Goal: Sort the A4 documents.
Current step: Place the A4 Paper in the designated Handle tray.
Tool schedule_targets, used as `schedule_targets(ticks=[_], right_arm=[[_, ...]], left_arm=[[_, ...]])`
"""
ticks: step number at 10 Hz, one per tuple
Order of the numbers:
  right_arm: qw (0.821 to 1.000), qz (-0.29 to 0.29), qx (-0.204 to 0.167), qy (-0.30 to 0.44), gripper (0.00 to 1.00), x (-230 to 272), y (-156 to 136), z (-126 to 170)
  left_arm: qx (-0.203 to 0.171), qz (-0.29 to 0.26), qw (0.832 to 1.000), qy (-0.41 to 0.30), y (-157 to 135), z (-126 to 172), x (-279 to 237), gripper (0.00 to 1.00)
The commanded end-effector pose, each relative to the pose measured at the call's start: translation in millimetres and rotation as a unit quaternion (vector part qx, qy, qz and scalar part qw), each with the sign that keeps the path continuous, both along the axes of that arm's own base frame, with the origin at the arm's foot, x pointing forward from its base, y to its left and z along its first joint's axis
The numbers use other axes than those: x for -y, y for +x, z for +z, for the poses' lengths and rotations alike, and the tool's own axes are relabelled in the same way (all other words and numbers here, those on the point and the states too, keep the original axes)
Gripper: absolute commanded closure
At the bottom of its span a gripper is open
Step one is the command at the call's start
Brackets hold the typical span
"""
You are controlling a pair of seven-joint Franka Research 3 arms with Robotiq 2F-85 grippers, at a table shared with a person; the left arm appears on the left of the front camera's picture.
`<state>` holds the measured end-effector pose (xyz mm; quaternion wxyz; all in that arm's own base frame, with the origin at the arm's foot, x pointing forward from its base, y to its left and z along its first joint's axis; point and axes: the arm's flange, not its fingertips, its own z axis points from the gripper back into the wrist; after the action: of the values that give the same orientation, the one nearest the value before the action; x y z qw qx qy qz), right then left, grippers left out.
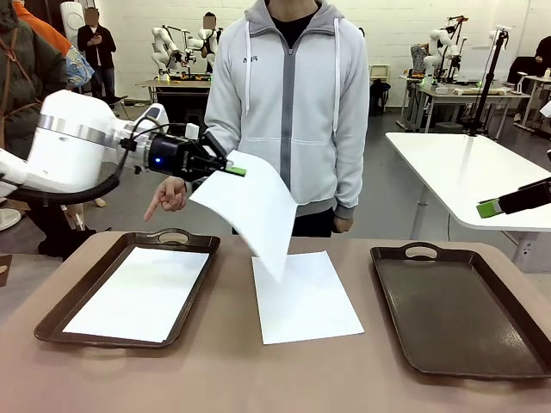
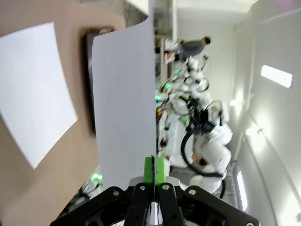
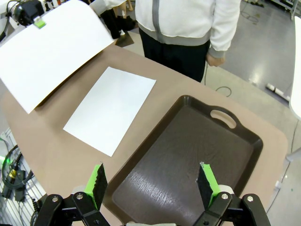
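Observation:
My left gripper [image 1: 234, 170] is shut on the top corner of a white A4 sheet [image 1: 251, 211], which hangs curled in the air above the table's middle. The left wrist view has the green pads [image 2: 159, 170] pinched on that sheet [image 2: 124, 103]. A second sheet [image 1: 306, 297] lies flat on the table between the trays, also seen as the flat sheet [image 3: 113, 108]. A third sheet [image 1: 142, 292] rests inside the left dark tray [image 1: 95, 277]. My right gripper [image 3: 153, 181] is open and holds nothing, hovering over the bare right tray [image 3: 188, 155].
A person in a grey hoodie [image 1: 293, 95] stands at the far edge. One hand [image 1: 168, 196] points a finger down behind the left tray. The right tray [image 1: 456, 310] holds nothing. A white table [image 1: 469, 172] stands behind on the right.

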<state>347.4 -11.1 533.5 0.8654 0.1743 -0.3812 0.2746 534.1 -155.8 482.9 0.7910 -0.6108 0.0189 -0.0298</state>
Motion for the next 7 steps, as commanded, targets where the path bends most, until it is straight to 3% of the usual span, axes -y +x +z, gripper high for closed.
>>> schedule_targets(ticks=[1, 3, 7], right_arm=[[1.000, 0.002, -0.001, 0.004, 0.00, -0.7, 1.3, -1.6], [1.000, 0.002, -0.001, 0.004, 0.00, -0.7, 1.3, -1.6], [1.000, 0.002, -0.001, 0.004, 0.00, -0.7, 1.3, -1.6]], left_arm=[[0.019, -0.023, 0.999, 0.027, -7.0, 9.4, -33.5, 0.99], [0.028, -0.016, 0.998, 0.057, -7.5, 2.2, -67.1, 0.99], [0.011, -0.008, 0.997, 0.081, 1.9, -38.4, -102.3, 0.99]])
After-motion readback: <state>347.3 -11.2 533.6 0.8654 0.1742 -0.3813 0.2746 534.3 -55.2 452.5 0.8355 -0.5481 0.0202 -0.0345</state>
